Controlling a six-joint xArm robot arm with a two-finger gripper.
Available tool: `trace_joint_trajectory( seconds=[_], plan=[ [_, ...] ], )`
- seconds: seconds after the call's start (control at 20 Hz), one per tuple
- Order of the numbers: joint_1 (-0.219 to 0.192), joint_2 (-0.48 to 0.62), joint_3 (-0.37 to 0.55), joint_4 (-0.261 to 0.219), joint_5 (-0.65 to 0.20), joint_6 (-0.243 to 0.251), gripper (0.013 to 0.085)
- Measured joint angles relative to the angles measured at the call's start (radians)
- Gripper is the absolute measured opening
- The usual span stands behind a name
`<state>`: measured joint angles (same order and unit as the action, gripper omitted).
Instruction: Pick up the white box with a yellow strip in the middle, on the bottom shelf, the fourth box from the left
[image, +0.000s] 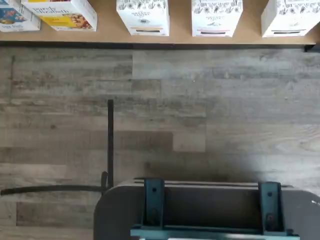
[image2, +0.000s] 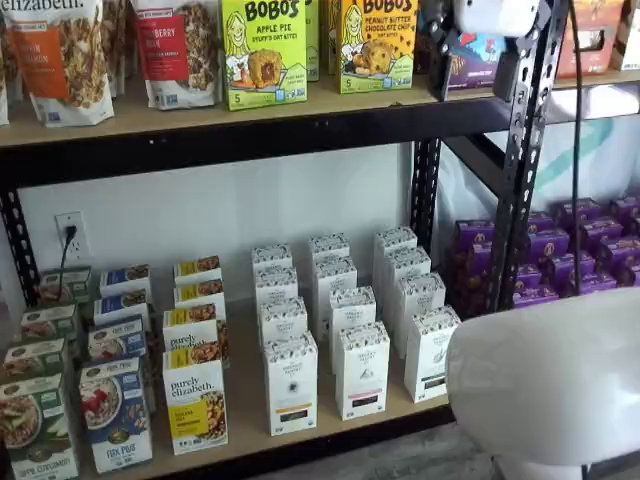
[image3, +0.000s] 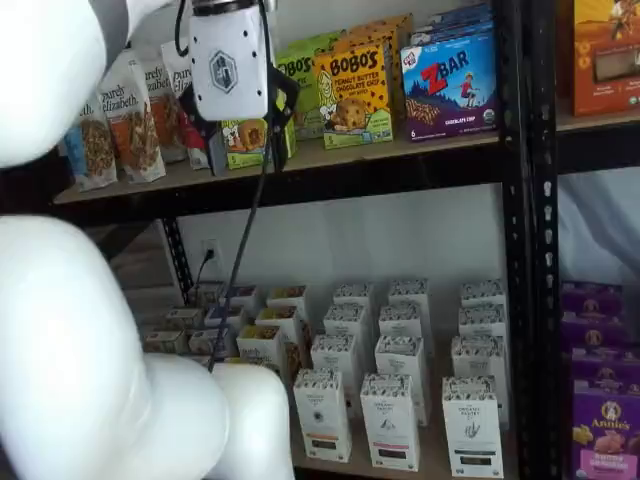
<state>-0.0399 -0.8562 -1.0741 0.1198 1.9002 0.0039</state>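
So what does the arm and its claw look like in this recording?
The arm is smooth, glossy white with rounded, bulbous links; in a shelf view it shows as a white curved shell. The claw has a white boxy body bearing a dark hexagonal logo on black mounts. A black cable hangs from it. Its fingers are dark.

Three white carton columns; several Bobo's boxes.

You're looking at a mock shop: a black metal rack stocked with rows of snack boxes, above wood-look flooring.
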Motion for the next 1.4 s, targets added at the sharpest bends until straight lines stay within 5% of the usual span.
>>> trace_joint_trajectory(
  seconds=[0.8,1.4],
  plan=[
    [0.106,0.035,0.242,-0.025,-0.3,0.075,0.085],
    [0.257,0.106,0.431,-0.052,-0.582,0.207,0.085]
  ],
)
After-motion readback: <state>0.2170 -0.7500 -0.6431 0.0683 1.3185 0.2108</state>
